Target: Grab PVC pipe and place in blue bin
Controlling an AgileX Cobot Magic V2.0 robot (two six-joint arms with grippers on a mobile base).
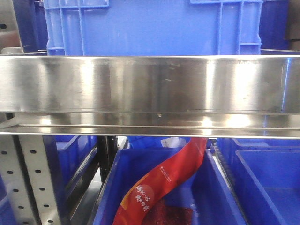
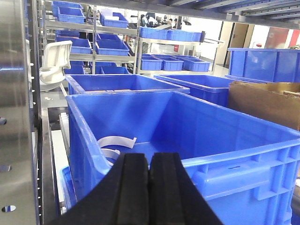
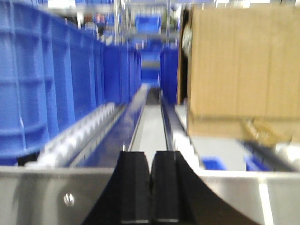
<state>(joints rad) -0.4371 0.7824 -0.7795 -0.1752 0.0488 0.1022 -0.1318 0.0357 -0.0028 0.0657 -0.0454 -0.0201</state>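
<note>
White curved pipe piece (image 2: 117, 140) lies on the floor of the blue bin (image 2: 225, 154) in my left wrist view, near the bin's left wall; a second white curl (image 2: 111, 153) sits just in front of it, partly hidden by the near rim. Can't tell for sure if these are the PVC pipe, they look more like bent strips. Bin is big, open-topped, directly ahead of my left gripper (image 2: 149, 187), whose black fingers are pressed together with nothing between them, just short of the near rim.

My right gripper (image 3: 150, 187) also has fingers together, holding nothing, above a steel ledge (image 3: 234, 197). View is blurred. Ahead runs a roller track (image 3: 89, 131) between a wall of blue crates (image 3: 47, 84) on the left and a cardboard box (image 3: 239, 65) on the right.

Front view: steel shelf beam (image 1: 150, 84) fills the middle, a blue crate (image 1: 154, 26) on top of it. Below, another blue bin (image 1: 206, 197) holds a red plastic bag (image 1: 164, 183) with white print, draped from under the beam down into the bin. No pipe visible here.

Left wrist background: shelves of more blue bins (image 2: 154, 61), a white pipe fitting (image 2: 54, 63) on the left rack, a brown cardboard box (image 2: 267, 101) at right.
</note>
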